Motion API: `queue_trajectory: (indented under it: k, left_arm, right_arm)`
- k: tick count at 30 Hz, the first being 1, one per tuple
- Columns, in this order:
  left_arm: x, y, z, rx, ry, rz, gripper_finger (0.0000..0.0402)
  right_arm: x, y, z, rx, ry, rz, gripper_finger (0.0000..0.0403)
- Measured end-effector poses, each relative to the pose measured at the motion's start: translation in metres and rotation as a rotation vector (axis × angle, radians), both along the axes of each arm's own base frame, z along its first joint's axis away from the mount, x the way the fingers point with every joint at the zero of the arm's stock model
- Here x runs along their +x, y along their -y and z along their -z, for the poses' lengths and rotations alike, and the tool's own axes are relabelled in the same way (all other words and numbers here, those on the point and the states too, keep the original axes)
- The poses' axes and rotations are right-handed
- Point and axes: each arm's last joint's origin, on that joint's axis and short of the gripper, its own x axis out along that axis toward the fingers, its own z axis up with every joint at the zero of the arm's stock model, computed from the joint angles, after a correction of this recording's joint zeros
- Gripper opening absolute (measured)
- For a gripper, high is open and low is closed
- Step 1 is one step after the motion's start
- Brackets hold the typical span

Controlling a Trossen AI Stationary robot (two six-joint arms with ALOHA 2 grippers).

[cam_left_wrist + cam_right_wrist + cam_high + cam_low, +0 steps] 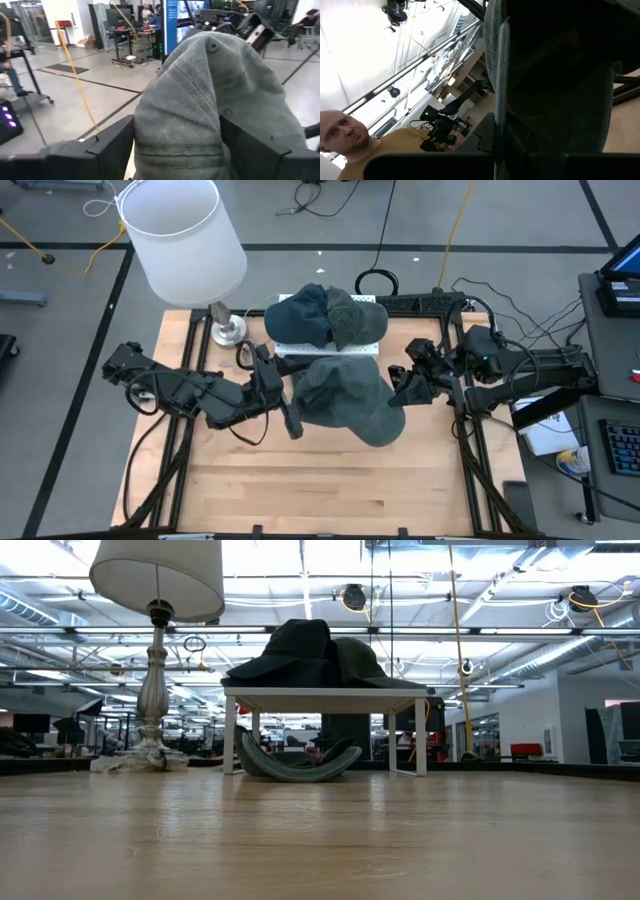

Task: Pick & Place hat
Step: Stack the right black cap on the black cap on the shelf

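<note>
A grey-green hat (345, 395) hangs in the air over the table's middle, between my two grippers. My right gripper (398, 388) is shut on its right edge. My left gripper (290, 395) stands open at its left side, one finger (112, 142) on either side of the hat's crown (200, 100). The crown's top button (213, 47) points up and away from the left gripper. In the right wrist view the hat's dark inside (560, 75) fills much of the picture's right half. The low view shows neither gripper nor this hat. My left gripper's fingers flank the hat's lower crown (175, 150), coming level from the table's left; whether they touch the cloth I cannot tell. My right gripper pinches the hat's edge (497, 100) between its two fingers, coming roughly level from the table's right. The hat is lifted clear of the table and reaches out toward the left gripper.
A small white stand (372, 348) at the table's far middle carries a dark blue hat (305, 315) and a grey-green hat (355, 315). A lamp (180, 235) stands at the far left. A curved grey-green thing (295, 762) lies on the table by the stand's legs.
</note>
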Motion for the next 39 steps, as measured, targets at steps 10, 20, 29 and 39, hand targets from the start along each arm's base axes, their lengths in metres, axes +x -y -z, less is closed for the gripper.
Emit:
queue_trajectory:
  k: [10, 20, 29, 39]
  left_arm:
    - [0.0, 0.004, 0.0, -0.098, 0.035, 0.074, 0.0127]
    - [0.006, 0.003, -0.001, -0.283, 0.078, 0.307, 0.003]
    - [0.011, -0.005, -0.019, -0.488, 0.25, 0.566, 0.0016]
    - [0.015, -0.016, -0.026, -0.664, 0.279, 0.792, 0.0015]
  right_arm:
    - [-0.002, -0.001, -0.001, -0.01, 0.006, -0.029, 0.0006]
    - [-0.003, -0.001, 0.001, -0.175, 0.11, -0.059, 0.0016]
    - [-0.004, 0.0, 0.006, -0.298, 0.153, -0.149, 0.0049]
    - [-0.007, 0.009, 0.024, -0.342, -0.014, -0.194, 0.0132]
